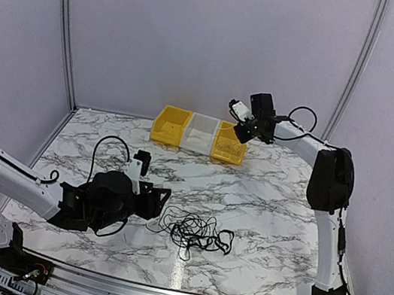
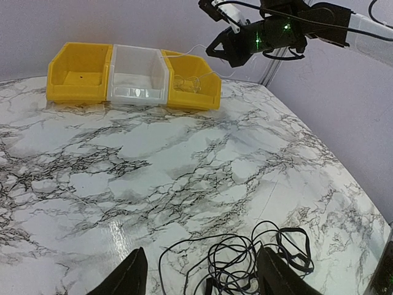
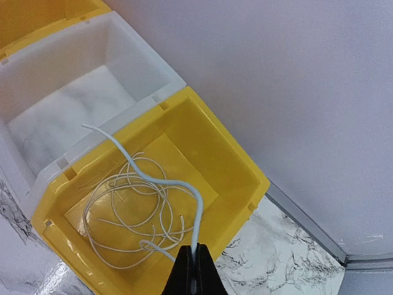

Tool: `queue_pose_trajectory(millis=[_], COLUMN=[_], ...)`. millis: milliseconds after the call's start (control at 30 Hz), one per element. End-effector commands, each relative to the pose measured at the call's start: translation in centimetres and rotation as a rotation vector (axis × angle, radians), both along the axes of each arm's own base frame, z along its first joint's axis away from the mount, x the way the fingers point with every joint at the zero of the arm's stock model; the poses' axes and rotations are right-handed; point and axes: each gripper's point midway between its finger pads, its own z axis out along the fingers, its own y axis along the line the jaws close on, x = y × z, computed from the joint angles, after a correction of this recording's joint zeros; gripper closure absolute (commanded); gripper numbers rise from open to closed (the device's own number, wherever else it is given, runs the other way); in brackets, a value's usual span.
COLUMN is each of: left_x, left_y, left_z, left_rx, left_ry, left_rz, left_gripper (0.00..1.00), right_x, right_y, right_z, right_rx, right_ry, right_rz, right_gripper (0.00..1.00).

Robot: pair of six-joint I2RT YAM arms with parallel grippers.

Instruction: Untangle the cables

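Left wrist view: the black cables (image 2: 245, 261) sprawl left-to-right on the near table, just ahead of the left gripper (image 2: 199, 279), whose jaws are spread. The right gripper (image 3: 195, 270) is way off over the far yellow bin (image 3: 227, 147), pinching a white cord (image 3: 198, 212). Left arm's obviously closer.

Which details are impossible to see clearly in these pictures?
- Black cables: top view, crossings and plugs too small; left wrist view, bottom edge and left end effector cut off the tangle.
- White cable: right wrist view, its gripped end hides inside the shut right end effector.
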Motion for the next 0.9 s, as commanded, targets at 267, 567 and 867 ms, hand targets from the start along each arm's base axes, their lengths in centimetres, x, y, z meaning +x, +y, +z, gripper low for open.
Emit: queue_pose_trajectory(millis=[267, 567, 867], left_x=[-0.1, -0.2, -0.4], left_y=[0.2, 0.3, 0.7], left_z=[-1.6, -2.1, -2.2], left_rx=[0.036, 0.040, 0.026], left_ry=[0.028, 0.040, 0.049], left_rz=[-0.004, -0.003, 0.001], left_gripper=[0.36, 0.36, 0.36], right_x=[0.5, 0.3, 0.5], right_y=[-3.1, -3.2, 0.6], right_z=[0.2, 0.1, -1.4], right_rx=[-0.272, -0.398, -0.426], right_ry=[-0.070, -0.097, -0.125], right_rz=[-0.117, -0.075, -0.003], right_gripper=[1.00, 1.00, 1.00])
